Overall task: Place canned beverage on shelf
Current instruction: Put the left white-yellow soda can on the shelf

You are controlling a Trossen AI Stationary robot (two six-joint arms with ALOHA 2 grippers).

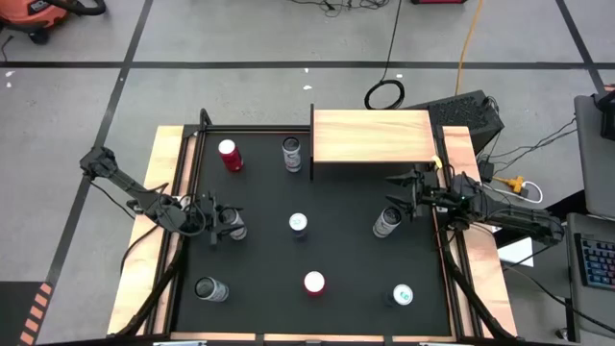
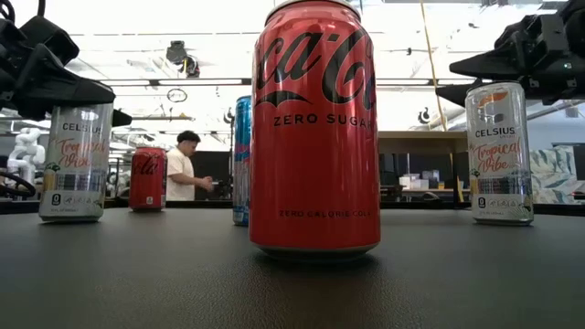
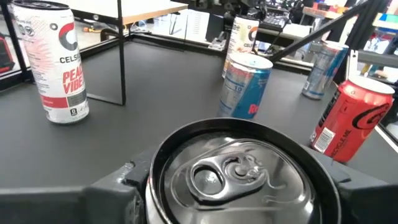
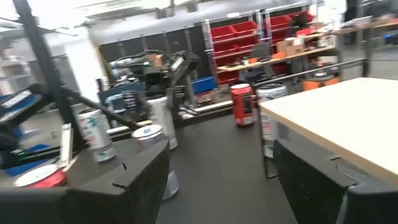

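The black counter (image 1: 336, 250), edged with pale wood strips, stands on a grey floor marked with dark tape lines. Beyond it the low view shows a bright workshop, where a person (image 2: 187, 166) in a white shirt stands.

The shelf (image 1: 371, 136), a pale-wood board on black supports, sits at the counter's far right part. Eight cans stand scattered across the counter. A red Coca-Cola Zero Sugar can (image 2: 315, 128) fills the middle of the low view, half hiding a blue can (image 2: 241, 160) behind it.

The left gripper (image 1: 231, 223) has its fingers around a silver Celsius can (image 3: 239, 177); I cannot tell whether they press it. The right gripper (image 1: 398, 197), fingers apart and empty, hovers just before the shelf, near another Celsius can (image 1: 386, 222).
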